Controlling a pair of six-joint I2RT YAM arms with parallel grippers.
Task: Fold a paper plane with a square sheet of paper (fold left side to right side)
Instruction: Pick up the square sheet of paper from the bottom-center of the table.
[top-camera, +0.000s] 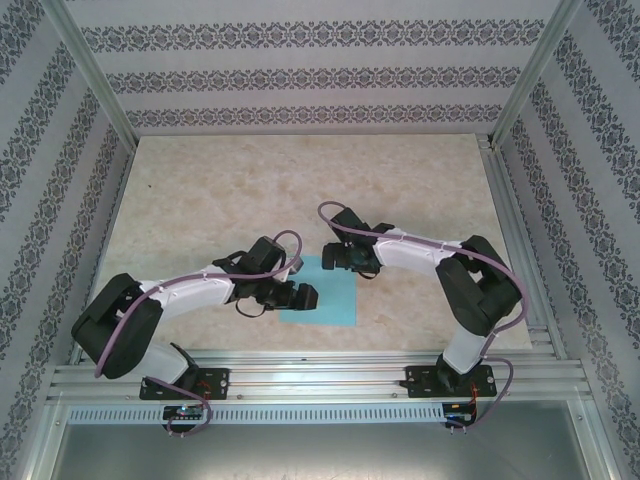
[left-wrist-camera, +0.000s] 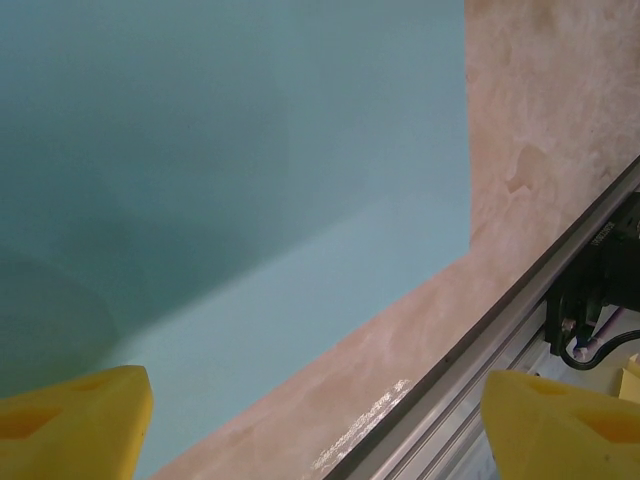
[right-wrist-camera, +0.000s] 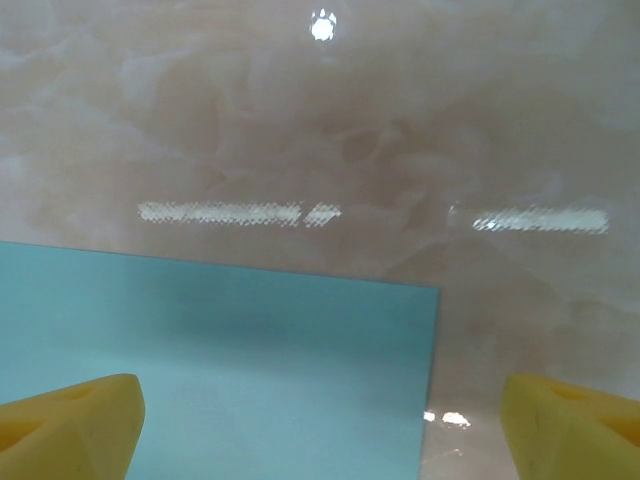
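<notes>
Light-blue and flat, the square sheet of paper (top-camera: 338, 300) lies on the marble-pattern worktop (top-camera: 250, 180), toward 6 o'clock in my top view, close to the aluminium rail (top-camera: 320, 362). I see the left arm (top-camera: 190, 290) reaching over the sheet's 9 o'clock edge and the right arm (top-camera: 415, 250) ending at its 12 o'clock edge. On the left wrist camera the yellow left fingers (left-wrist-camera: 70, 425) stand wide apart and hold nothing, with the paper toward 10 o'clock. The right fingers (right-wrist-camera: 65, 425) are also fully spread and empty, with the sheet's corner toward 4 o'clock.
</notes>
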